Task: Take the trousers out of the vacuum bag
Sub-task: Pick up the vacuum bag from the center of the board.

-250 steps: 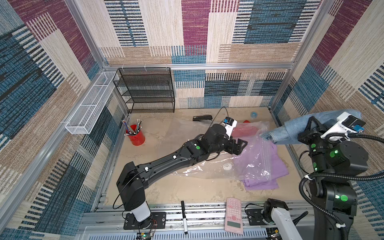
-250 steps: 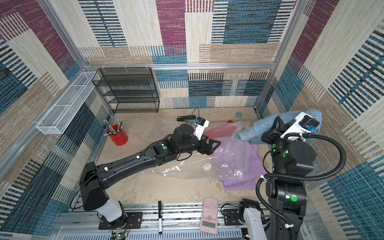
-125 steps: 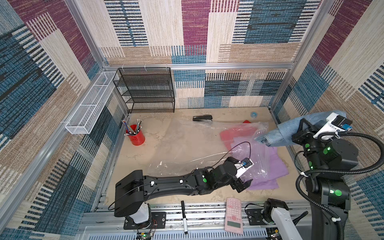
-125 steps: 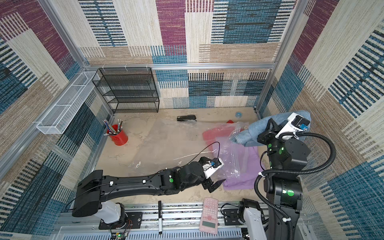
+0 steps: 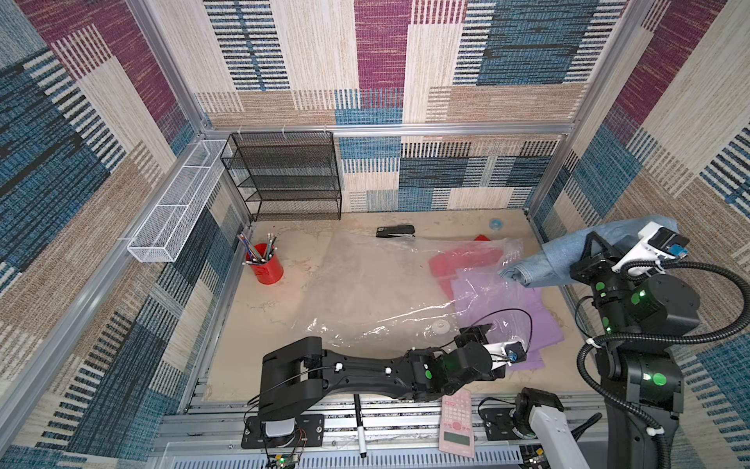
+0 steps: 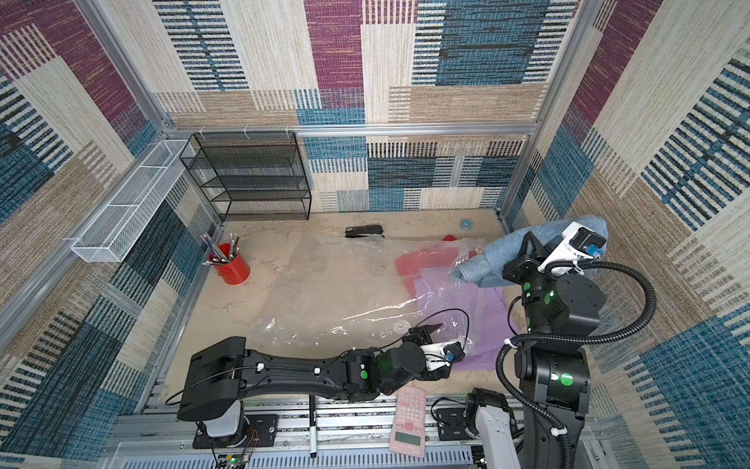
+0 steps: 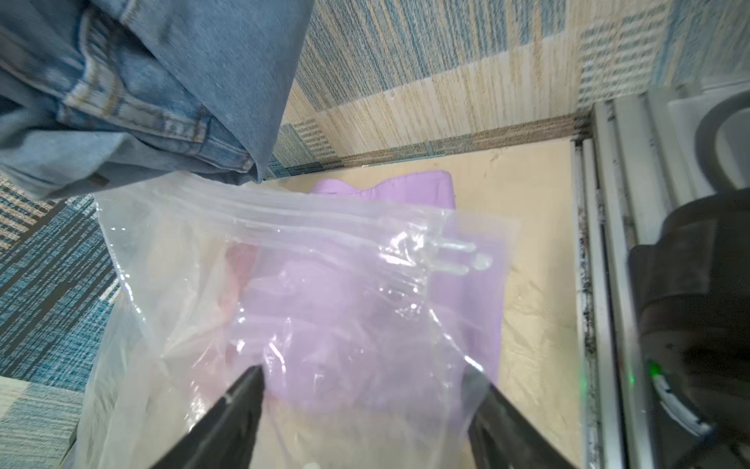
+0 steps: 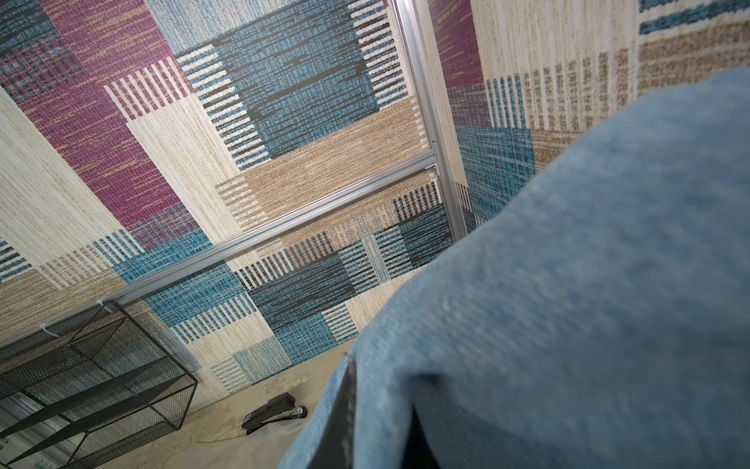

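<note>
Sandy tabletop (image 5: 284, 308), stapler (image 5: 395, 231), vacuum bag (image 5: 365, 284), left end effector (image 7: 363, 371) wide, right end effector (image 8: 381, 422) clamping denim trousers (image 5: 568, 256)

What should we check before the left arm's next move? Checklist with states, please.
1. Right hand grip on denim: ok, shut, denim hangs lifted.
2. Denim clear of bag: cannot tell, its low end hangs right at the bag mouth.
3. Left hand open: ok, jaws apart with bag film between them.
4. Lilac pair out: ok, partly under the film.
5. Red pair out: ok, mostly under the film.
</note>
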